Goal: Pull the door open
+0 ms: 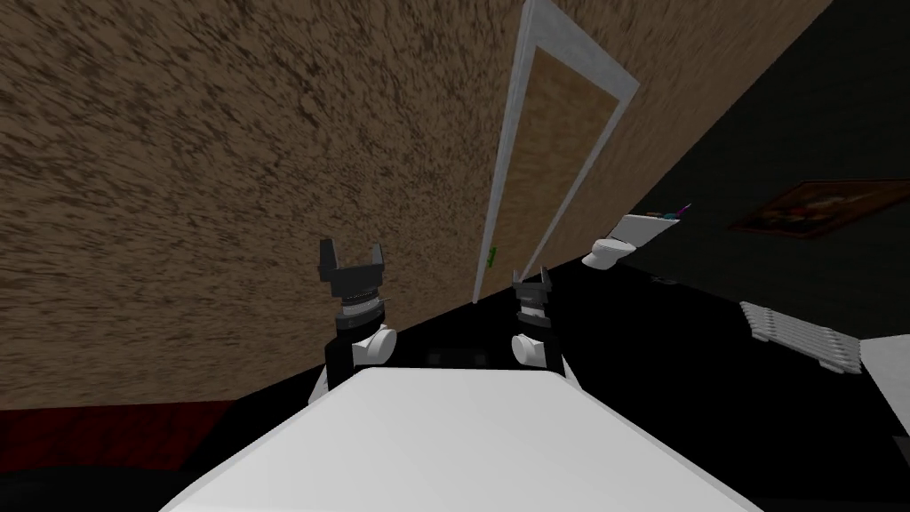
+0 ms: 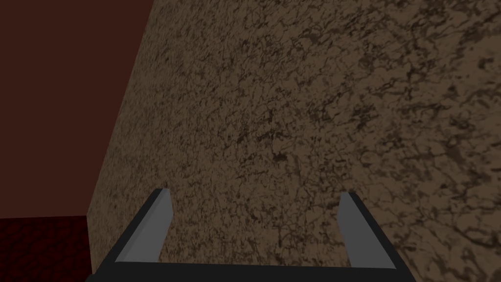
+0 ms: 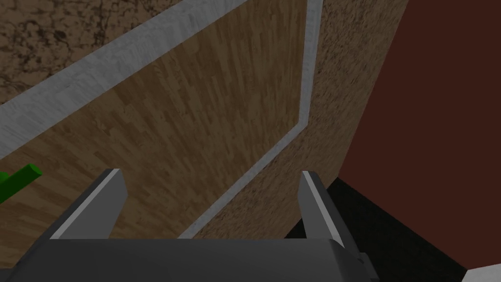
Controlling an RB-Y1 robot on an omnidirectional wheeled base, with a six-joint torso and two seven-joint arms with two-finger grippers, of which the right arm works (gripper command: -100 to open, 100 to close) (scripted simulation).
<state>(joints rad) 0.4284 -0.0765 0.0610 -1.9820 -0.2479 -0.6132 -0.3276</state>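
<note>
Head view: the door (image 1: 560, 151), a wood panel in a grey frame (image 1: 514, 133), is shut in the brown speckled wall (image 1: 222, 160), at approx. 1 o'clock from the right end effector (image 1: 531, 283). Its green handle (image 1: 490, 256) sits on the near edge, at approx. 10 o'clock from that end effector, near but apart. The left end effector (image 1: 352, 258) is held fwd at the bare wall, well to 9 o'clock of the handle. A white toilet (image 1: 622, 240) is at 2 o'clock from the right end effector.

Left wrist view: the fingers are spread wide, nothing between them. The arm is idle, pointed at the wall.

Right wrist view: the fingers (image 3: 110, 196) are spread, released, w/ nothing gripped. The end effector is aimed at the door panel and the frame's far side. The handle is seen off at approx. 9 o'clock of the end effector, outside the finger gap and not touched.

Step judged: reach phase, handle not yet gripped, door not yet moved. Next move calls for the right end effector to be shifted toward 9–10 o'clock until the handle lies between the fingers, then clenched, then drawn back toward the body. The arm is held low and fwd, wrist roughly level w/ the handle.
</note>
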